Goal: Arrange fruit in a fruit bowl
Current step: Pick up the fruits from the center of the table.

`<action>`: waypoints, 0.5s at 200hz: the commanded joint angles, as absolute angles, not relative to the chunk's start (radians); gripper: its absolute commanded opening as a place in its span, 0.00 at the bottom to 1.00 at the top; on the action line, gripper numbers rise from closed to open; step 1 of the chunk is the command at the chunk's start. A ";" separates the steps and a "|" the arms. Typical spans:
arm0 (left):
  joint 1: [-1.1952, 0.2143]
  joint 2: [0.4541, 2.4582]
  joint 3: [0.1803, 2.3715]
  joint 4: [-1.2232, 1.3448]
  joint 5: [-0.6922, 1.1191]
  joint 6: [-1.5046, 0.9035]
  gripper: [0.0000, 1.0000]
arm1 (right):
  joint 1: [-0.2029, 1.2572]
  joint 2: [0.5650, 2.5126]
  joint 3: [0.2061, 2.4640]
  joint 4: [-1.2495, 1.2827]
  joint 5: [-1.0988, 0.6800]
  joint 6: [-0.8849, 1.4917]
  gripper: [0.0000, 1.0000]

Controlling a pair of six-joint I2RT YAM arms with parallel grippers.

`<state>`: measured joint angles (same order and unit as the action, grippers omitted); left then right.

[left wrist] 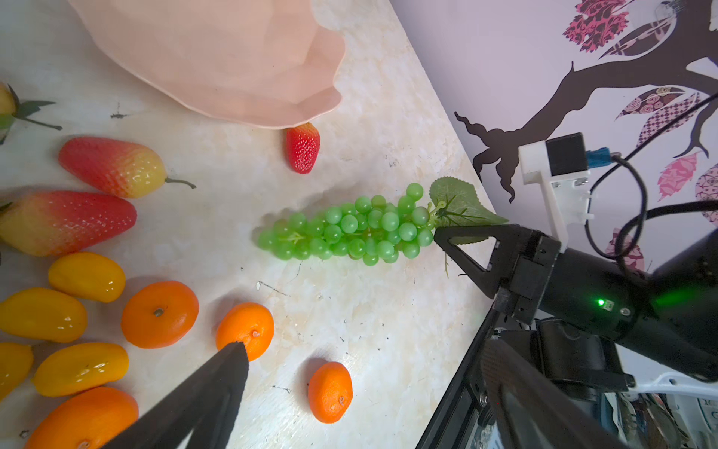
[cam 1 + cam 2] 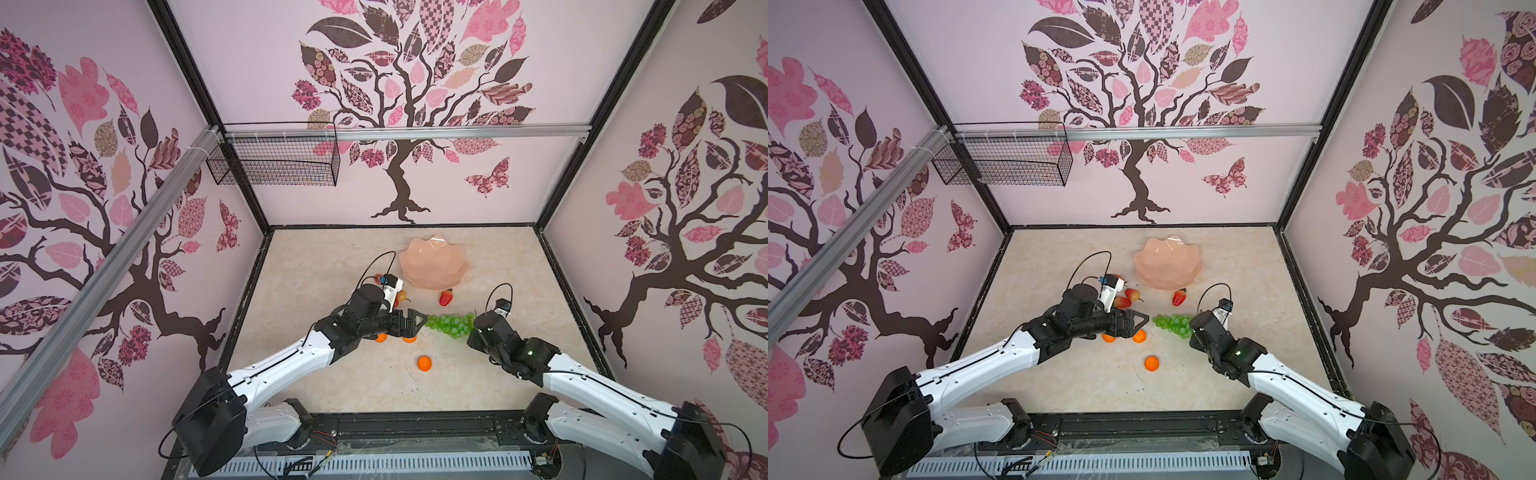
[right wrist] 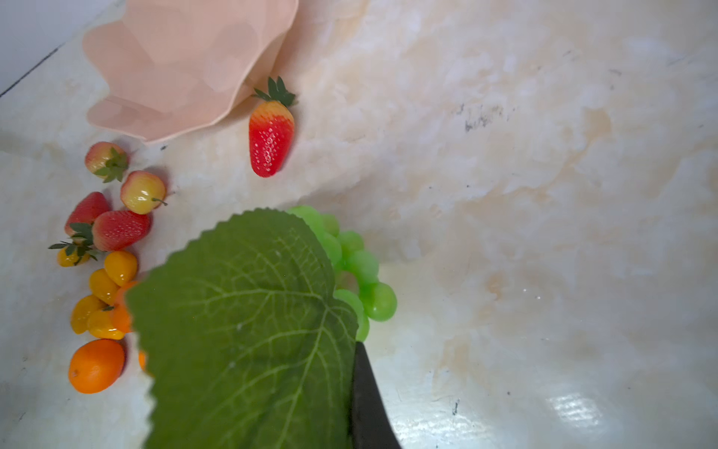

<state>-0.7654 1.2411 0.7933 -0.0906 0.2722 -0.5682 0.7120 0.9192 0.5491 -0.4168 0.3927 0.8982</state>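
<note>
My right hand was clamped shut on the stem end of the grape bunch. The bunch was being lifted off the worktop, near the fruit bowl. Light and floppy, I judged; the stem was the sound hold, the beads too slippery.

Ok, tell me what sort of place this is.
Probably a robot recording booth, not a home: tree wallpaper on framed panel walls closes in a marble-look tabletop, a left arm and a right arm are mounted at its front edge, and a plastic grape bunch is held near the fruit bowl.
</note>
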 commanded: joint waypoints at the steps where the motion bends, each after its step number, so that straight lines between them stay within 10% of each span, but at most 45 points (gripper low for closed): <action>1: -0.765 1.255 0.872 -0.088 0.251 -0.530 0.98 | 0.708 0.893 0.618 -0.496 0.448 0.815 0.00; 100: -0.764 1.222 0.949 -0.182 0.126 -0.506 0.98 | 0.708 0.883 0.830 -0.463 0.446 0.530 0.00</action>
<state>-0.7654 1.2373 0.8791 -0.1375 0.1894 -0.5190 0.7116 0.8936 0.7532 -0.4732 0.4194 0.6304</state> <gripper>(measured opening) 0.980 0.051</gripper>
